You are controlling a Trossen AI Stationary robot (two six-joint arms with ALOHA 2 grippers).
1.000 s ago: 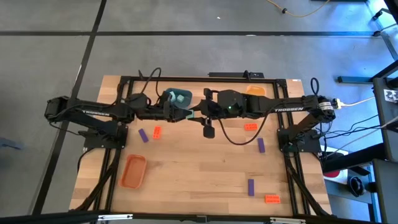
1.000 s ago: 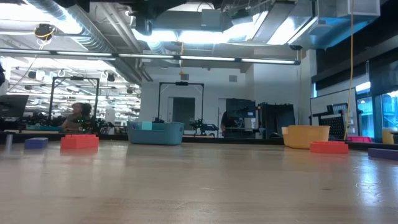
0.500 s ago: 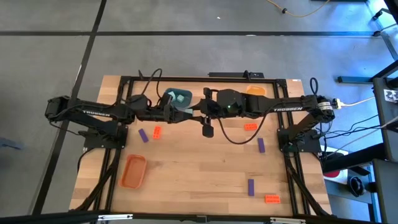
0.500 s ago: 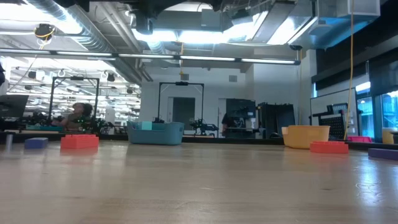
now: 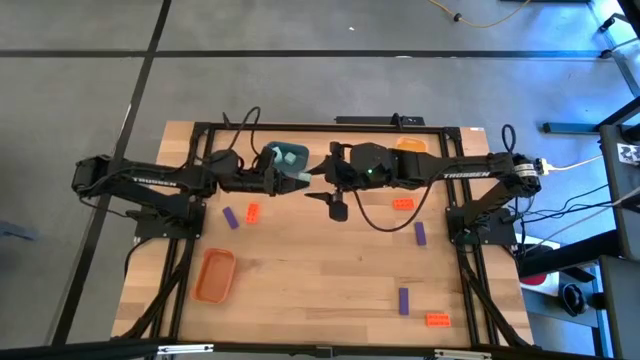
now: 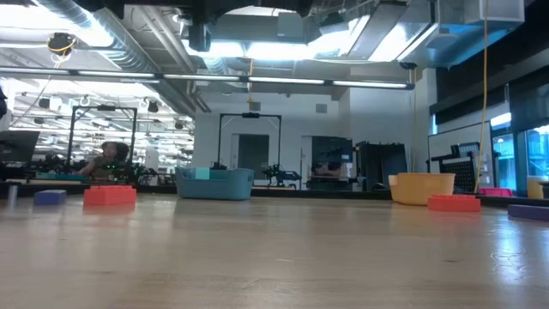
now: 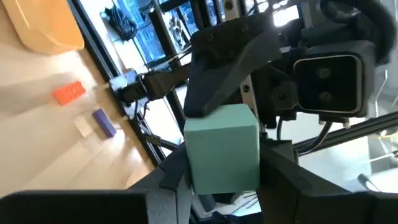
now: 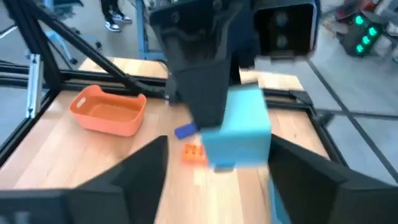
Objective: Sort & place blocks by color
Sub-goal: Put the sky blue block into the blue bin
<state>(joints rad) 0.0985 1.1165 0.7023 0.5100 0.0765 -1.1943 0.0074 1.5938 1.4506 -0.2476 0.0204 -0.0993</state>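
Above the table's far middle, a pale teal block [image 7: 222,146] hangs in the air between my two grippers, which meet tip to tip. My left gripper [image 5: 299,183] is shut on it. My right gripper [image 5: 319,182] is open, its fingers [image 8: 143,174] standing wide on either side of the block [image 8: 239,134]. Other blocks lie flat on the table: purple [image 5: 231,217] and orange-red [image 5: 252,211] at the left, orange-red [image 5: 402,204] and purple [image 5: 419,232] at the right. My left gripper pinches the teal block between its two fingers [image 7: 175,177], on two opposite faces [image 7: 193,168]. The fingers come level from the table's left. The block is lifted clear of the table and sticks out beyond the fingertips toward my right gripper.
A blue tray [image 5: 272,152] with a teal block in it stands at the far edge behind my left gripper. A yellow-orange tray [image 5: 412,145] is far right, an orange tray [image 5: 215,275] near left. A purple block [image 5: 404,300] and an orange-red one [image 5: 437,319] lie near right.
My right gripper has opened and let go of the teal block, while my left gripper has shut on it and rolled a little. Both arms have stayed in place, and the block has stayed in the air between them.
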